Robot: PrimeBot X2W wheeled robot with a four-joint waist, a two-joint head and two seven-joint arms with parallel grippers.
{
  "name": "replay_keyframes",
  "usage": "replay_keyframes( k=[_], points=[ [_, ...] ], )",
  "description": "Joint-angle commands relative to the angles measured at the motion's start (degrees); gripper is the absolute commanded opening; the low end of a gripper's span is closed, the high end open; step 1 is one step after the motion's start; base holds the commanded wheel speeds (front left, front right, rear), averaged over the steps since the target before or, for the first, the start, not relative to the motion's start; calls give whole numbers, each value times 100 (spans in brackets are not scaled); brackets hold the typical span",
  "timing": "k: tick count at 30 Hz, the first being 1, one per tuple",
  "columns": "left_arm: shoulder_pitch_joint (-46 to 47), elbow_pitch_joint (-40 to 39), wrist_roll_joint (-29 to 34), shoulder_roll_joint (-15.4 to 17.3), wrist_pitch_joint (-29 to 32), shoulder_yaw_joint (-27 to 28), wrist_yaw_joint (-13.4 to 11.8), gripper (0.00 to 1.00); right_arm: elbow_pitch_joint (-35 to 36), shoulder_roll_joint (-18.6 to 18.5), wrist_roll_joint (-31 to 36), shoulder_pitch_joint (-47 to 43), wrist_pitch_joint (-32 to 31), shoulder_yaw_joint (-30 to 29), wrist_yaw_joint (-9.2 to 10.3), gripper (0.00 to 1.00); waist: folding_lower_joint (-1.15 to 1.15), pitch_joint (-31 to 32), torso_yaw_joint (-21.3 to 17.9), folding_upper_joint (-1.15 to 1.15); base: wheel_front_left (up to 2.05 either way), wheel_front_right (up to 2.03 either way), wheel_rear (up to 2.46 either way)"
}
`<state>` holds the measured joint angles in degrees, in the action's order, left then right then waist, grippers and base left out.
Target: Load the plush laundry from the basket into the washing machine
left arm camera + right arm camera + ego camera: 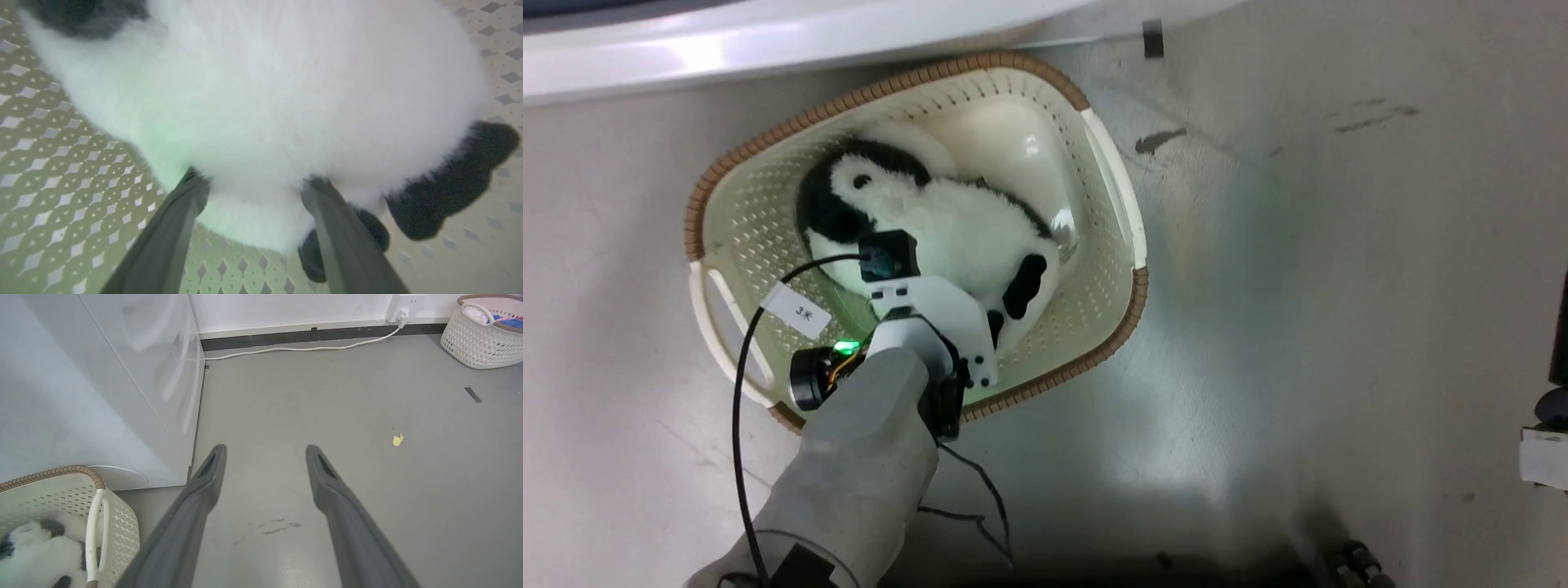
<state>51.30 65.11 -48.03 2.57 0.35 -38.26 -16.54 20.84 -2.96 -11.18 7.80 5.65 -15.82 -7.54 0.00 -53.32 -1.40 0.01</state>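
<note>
The left hand (pixel 256 181) is down inside the basket (pixel 752 229), its two dark fingers (pixel 179 220) spread apart with nothing clamped between them. Their tips are sunk into the white fur of the plush toy (pixel 956 229), one on each side of a narrow part of its body. In the left wrist view the toy's white bulk lies straight ahead of the fingertips. A black limb (pixel 453 183) sticks out to the right of the right-hand finger, and a black patch (pixel 81 12) sits far ahead to the left. The basket's perforated floor (pixel 61 163) shows under and beside the fingers.

In the head view the toy lies lengthwise in the basket. Its black-and-white head is at the left end, close to the wrist, and the wrist covers part of its near side. A green light (pixel 847 346) glows on the wrist, and a black cable with a white tag (pixel 799 313) loops off it over the basket rim.

The right hand (pixel 265 449) hangs over bare grey floor (pixel 367 498), fingers wide apart and empty. To its left stands the white washing machine (pixel 81 396), with the basket just in front of it and the toy's fur visible inside. Ahead of this hand a white cord (pixel 306 348) runs along the wall, and far ahead to the right stands a second basket (pixel 478 339) with coloured cloth in it. A yellow scrap (pixel 397 439) lies on the floor to the right of the fingertips.
</note>
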Motion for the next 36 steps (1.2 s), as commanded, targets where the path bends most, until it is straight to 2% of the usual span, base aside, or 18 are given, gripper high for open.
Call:
replay_keyframes(
  k=[1,4,5,6,20,30,36],
  points=[
    [95,69,-49,31,-31,-27,-25,100,48,8,-33,108,-3,-20,5,100,0,-59,-19,-1,0,0,0],
    [111,57,-149,31,-158,-83,87,100,95,8,-29,112,-8,-26,5,100,0,-103,-28,-1,0,0,0],
    [106,65,-193,31,-168,-98,128,46,103,8,-26,114,-7,-24,5,100,0,-108,-29,-1,0,0,0],
    [99,51,-245,31,-203,-107,186,0,109,8,-21,116,-7,-21,5,100,0,-107,-27,-1,0,0,0],
    [-122,81,-892,31,-774,-180,583,0,-33,-48,-16,247,9,49,5,100,0,316,162,-1,0,0,0],
    [-399,-14,-1261,31,-984,-376,948,0,-242,-126,-1,320,8,213,5,100,0,917,368,-1,0,0,0],
    [-626,-98,-1427,31,-1165,-492,1081,0,-420,-130,15,341,32,335,5,100,0,1377,492,-1,0,0,0]
  ],
)
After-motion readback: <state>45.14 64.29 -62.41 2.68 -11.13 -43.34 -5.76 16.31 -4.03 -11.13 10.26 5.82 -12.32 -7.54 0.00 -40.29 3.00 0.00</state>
